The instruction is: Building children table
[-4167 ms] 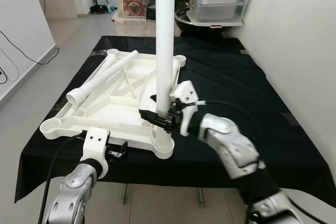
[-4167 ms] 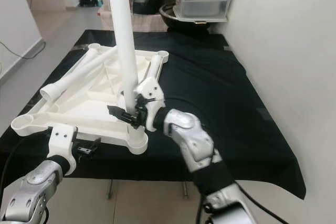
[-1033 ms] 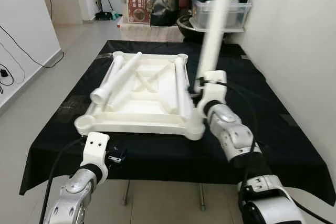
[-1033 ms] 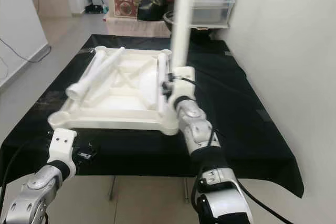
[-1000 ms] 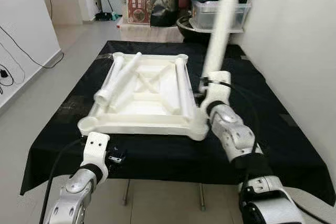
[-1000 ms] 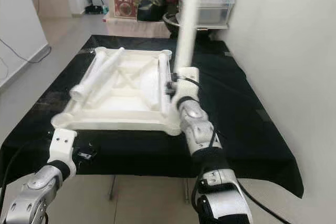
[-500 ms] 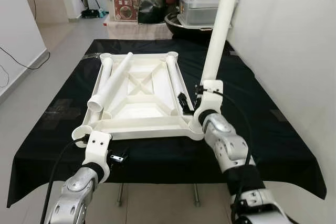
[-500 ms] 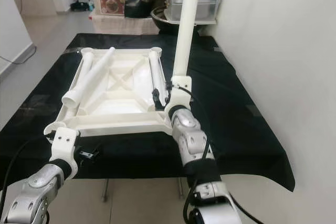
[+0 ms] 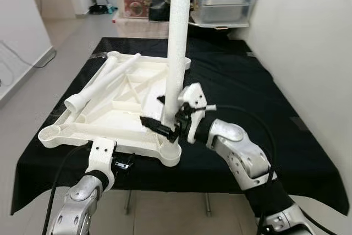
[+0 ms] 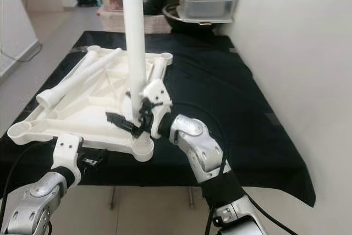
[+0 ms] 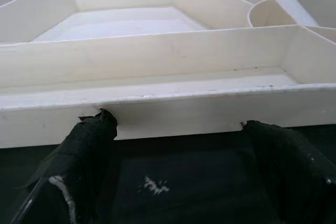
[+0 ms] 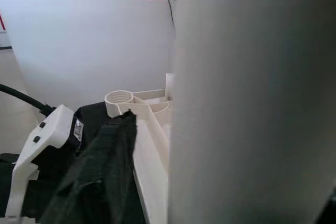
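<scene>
A white plastic table top [image 9: 82, 130] lies upside down on the black-clothed table [image 9: 275, 97]. One white leg tube [image 9: 177, 42] stands upright in the near right corner socket [image 9: 170, 152]. My right gripper [image 9: 163, 126] is open around this leg low down, reaching in from the right. In the right wrist view the leg [image 12: 252, 98] sits close beside one black finger [image 12: 100, 177]. My left gripper [image 9: 124, 162] is open just below the top's front rim. In the left wrist view its fingertips [image 11: 89, 145] touch that rim [image 11: 173, 114].
Two loose leg tubes [image 9: 104, 83] lie slanted in the left half of the table top. Storage boxes and a green-lidded pot [image 9: 223, 4] stand past the far table edge. A white wall runs along the right; bare floor [image 9: 33, 81] lies to the left.
The leg leaned to the right half a second ago and now stands upright in its corner socket. The whole view has shifted too. My left gripper keeps its place at the front rim.
</scene>
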Controlling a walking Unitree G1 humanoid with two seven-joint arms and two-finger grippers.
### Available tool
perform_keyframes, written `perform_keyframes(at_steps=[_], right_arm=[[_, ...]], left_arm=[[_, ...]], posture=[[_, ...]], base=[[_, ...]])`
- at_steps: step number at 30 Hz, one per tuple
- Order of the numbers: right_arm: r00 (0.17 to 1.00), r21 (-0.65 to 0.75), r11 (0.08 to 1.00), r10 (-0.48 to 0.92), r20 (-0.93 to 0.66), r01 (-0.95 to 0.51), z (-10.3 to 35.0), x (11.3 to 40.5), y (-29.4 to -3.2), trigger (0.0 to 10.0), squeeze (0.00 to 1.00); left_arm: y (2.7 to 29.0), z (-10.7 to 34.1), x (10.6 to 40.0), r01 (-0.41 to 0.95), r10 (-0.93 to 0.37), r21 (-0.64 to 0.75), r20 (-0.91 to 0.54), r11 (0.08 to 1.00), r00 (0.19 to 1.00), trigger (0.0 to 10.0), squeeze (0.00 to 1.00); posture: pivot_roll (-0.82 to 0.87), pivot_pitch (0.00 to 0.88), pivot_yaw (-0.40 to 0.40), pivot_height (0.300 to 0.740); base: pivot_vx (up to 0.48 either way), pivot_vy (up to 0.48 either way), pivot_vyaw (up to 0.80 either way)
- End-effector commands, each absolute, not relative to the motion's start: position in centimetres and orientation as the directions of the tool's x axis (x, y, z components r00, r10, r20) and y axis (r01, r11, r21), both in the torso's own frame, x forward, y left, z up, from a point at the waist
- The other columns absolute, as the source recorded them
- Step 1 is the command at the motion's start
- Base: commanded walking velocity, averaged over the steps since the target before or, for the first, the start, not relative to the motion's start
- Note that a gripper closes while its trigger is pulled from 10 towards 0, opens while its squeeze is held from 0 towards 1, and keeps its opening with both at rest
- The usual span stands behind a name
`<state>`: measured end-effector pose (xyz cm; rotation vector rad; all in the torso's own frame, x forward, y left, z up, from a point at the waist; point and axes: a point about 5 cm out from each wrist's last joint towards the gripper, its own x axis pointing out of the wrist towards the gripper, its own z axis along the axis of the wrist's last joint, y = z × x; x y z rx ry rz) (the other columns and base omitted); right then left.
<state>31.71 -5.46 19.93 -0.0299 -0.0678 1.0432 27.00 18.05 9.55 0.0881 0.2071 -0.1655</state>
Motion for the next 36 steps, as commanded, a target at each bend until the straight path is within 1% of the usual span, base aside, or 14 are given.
perform_keyframes(at_steps=[1, 5, 11, 12, 15, 16, 24, 25, 26, 27, 30, 31, 33, 36], right_arm=[[0.556, -0.034, 0.555, 0.831, -0.013, -0.831, 18.6, 32.4, -5.1, 0.0, 0.00], [0.898, 0.091, 0.907, 0.420, -0.130, -0.411, 17.0, 36.6, -8.9, 0.0, 0.00], [0.969, 0.151, 0.988, 0.003, -0.248, 0.035, 14.9, 37.2, -13.3, 0.0, 0.00], [0.963, 0.144, 0.985, -0.051, -0.263, 0.092, 14.4, 36.7, -13.4, 3.1, 0.00], [0.959, 0.143, 0.983, -0.075, -0.272, 0.117, 14.1, 36.4, -13.4, 3.1, 0.00], [0.957, 0.134, 0.983, -0.081, -0.277, 0.122, 13.9, 36.2, -13.0, 10.0, 0.00], [0.973, 0.127, 0.991, -0.003, -0.229, 0.033, 14.5, 36.0, -11.2, 10.0, 0.00], [0.983, 0.157, 0.987, 0.045, -0.179, -0.017, 15.3, 36.1, -10.5, 10.0, 0.54], [0.983, 0.157, 0.987, 0.045, -0.179, -0.017, 15.3, 36.1, -10.5, 10.0, 0.54], [0.986, 0.181, 0.978, 0.123, -0.115, -0.101, 16.5, 36.3, -9.9, 10.0, 1.00], [0.971, 0.206, 0.954, 0.232, -0.052, -0.217, 17.8, 36.4, -9.3, 10.0, 1.00], [0.901, 0.223, 0.875, 0.431, 0.041, -0.429, 19.5, 35.8, -8.0, 10.0, 0.00], [0.654, 0.167, 0.632, 0.741, 0.156, -0.756, 21.4, 33.0, -6.2, 10.0, 0.00], [0.543, 0.131, 0.527, 0.822, 0.172, -0.840, 21.6, 31.7, -5.8, 10.0, 0.00]], left_arm=[[18.2, 9.5, 26.9, 0.168, -0.148, 0.078, -0.209, 0.983, 0.967, 10.0, 0.00], [18.1, 9.5, 26.9, 0.172, -0.153, 0.077, -0.211, 0.982, 0.965, 10.0, 0.00], [18.1, 9.4, 26.9, 0.173, -0.153, 0.077, -0.212, 0.982, 0.965, 10.0, 0.00], [18.1, 9.4, 26.9, 0.173, -0.153, 0.078, -0.213, 0.982, 0.965, 10.0, 0.00], [18.1, 9.4, 27.0, 0.172, -0.153, 0.078, -0.213, 0.982, 0.965, 10.0, 0.00], [18.0, 9.5, 27.0, 0.173, -0.153, 0.078, -0.212, 0.982, 0.965, 10.0, 0.00], [18.1, 9.6, 27.0, 0.177, -0.156, 0.084, -0.211, 0.981, 0.965, 10.0, 0.00], [18.3, 9.6, 27.0, 0.175, -0.154, 0.088, -0.211, 0.981, 0.965, 10.0, 0.00], [18.3, 9.6, 27.0, 0.175, -0.154, 0.088, -0.211, 0.981, 0.965, 10.0, 0.00], [18.4, 9.6, 27.1, 0.173, -0.152, 0.090, -0.210, 0.981, 0.966, 10.0, 0.00], [18.3, 9.6, 27.2, 0.174, -0.152, 0.090, -0.208, 0.981, 0.966, 10.0, 0.00], [18.1, 9.6, 27.3, 0.177, -0.156, 0.087, -0.205, 0.980, 0.966, 10.0, 0.00], [18.0, 9.6, 27.2, 0.181, -0.160, 0.085, -0.206, 0.980, 0.965, 10.0, 0.00], [18.0, 9.5, 27.2, 0.181, -0.160, 0.086, -0.207, 0.980, 0.965, 10.0, 0.00]], posture=[[0.10, 0.000, -0.059, 0.740], [0.10, 0.000, -0.059, 0.740], [0.10, 0.000, -0.059, 0.740], [0.10, 0.000, -0.056, 0.740], [0.10, 0.000, -0.056, 0.740], [0.11, 0.000, -0.052, 0.740], [0.11, 0.000, -0.050, 0.740], [0.11, 0.000, -0.050, 0.740], [0.11, 0.000, -0.050, 0.740], [0.10, 0.000, -0.049, 0.740], [0.10, 0.000, -0.049, 0.740], [0.10, 0.000, -0.049, 0.740], [0.10, 0.000, -0.048, 0.740], [0.10, 0.000, -0.048, 0.740]], base=[[0.000, 0.000, 0.00], [0.000, 0.000, 0.00], [0.000, 0.000, 0.00], [0.000, 0.000, 0.00], [0.000, 0.000, 0.00], [0.000, 0.000, 0.00], [0.000, 0.000, 0.00], [0.000, 0.000, 0.00], [0.000, 0.000, 0.00], [0.000, 0.000, 0.00], [0.000, 0.000, 0.00], [0.000, 0.000, 0.00], [0.000, 0.000, 0.00], [0.000, 0.000, 0.00]])
